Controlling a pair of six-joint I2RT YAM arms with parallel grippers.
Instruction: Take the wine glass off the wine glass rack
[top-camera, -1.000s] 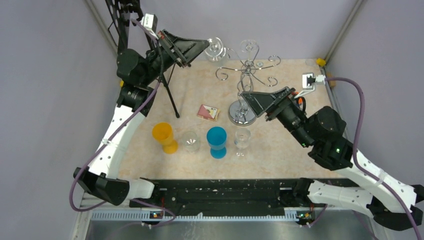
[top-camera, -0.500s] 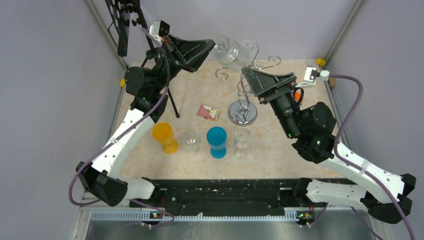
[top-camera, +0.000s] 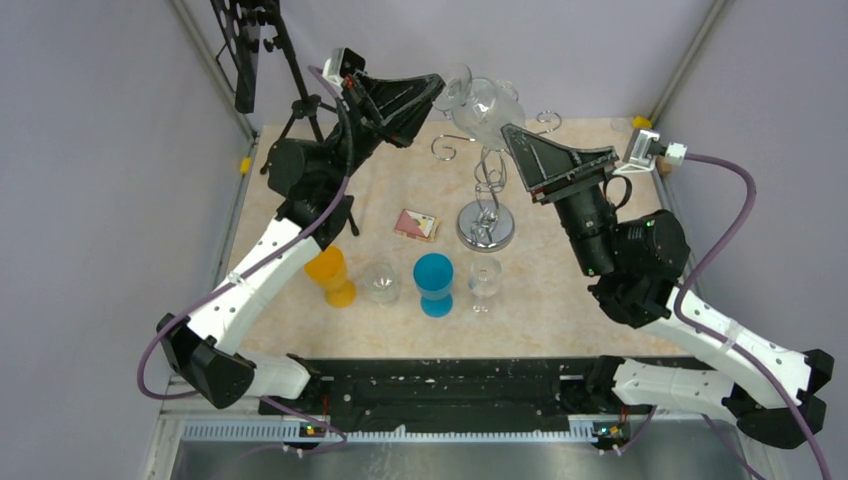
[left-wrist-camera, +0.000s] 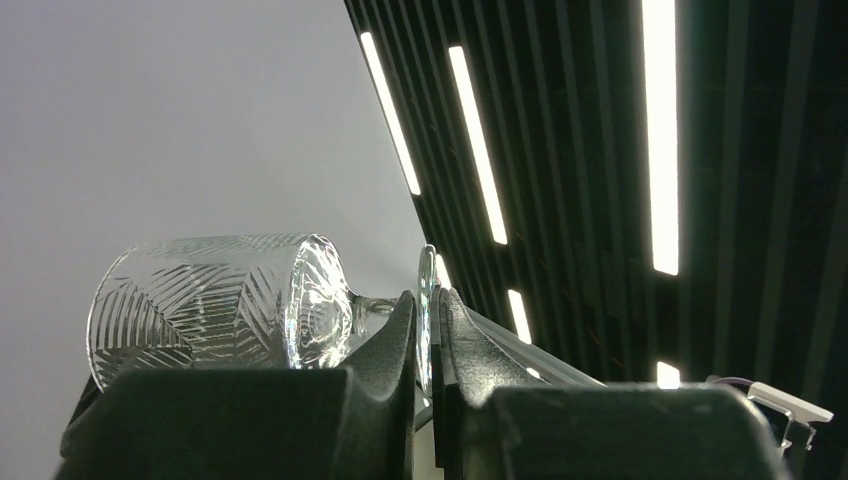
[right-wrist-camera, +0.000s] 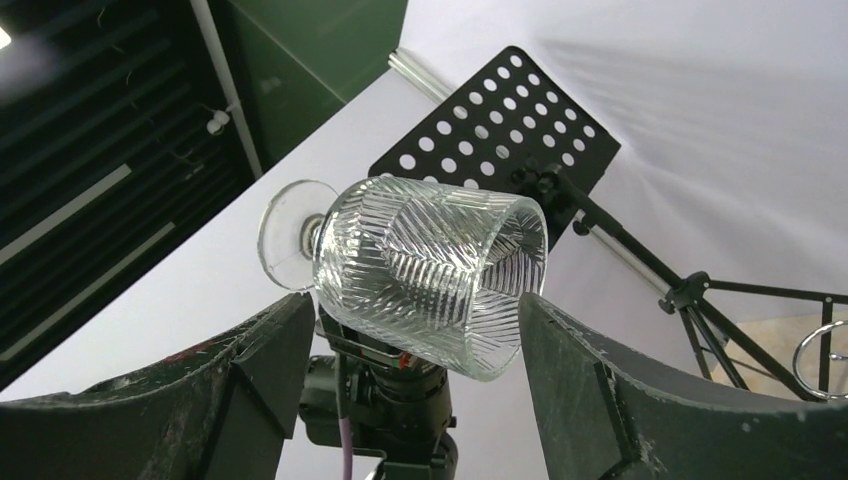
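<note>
Both arms rose over the last second. Left carried the wine glass (right-wrist-camera: 430, 270) up and rightward from beside the rack, and right came up from near the rack's base to meet it.

Left gripper (left-wrist-camera: 425, 300) was almost closed, pinching the glass at its foot/stem end. Bowl stuck out sideways, roughly horizontal. Right gripper (right-wrist-camera: 415, 298) was spread wide, jaws either side of the bowl, not touching it.

Glass hung in the air above the wine glass rack (top-camera: 487, 228). Neither wrist view showed wire around it, so I judged it off the hook.

Risks:
- Thin pinch on smooth glass with the bowl cantilevered, so it could pivot or slip.
- Right jaws closing off-centre could lever it out of the left's hold, or overload the bowl.
- A drop would land on the rack, or on the blue cup (top-camera: 433, 282) and small clear glass (top-camera: 484, 280) below.
</note>
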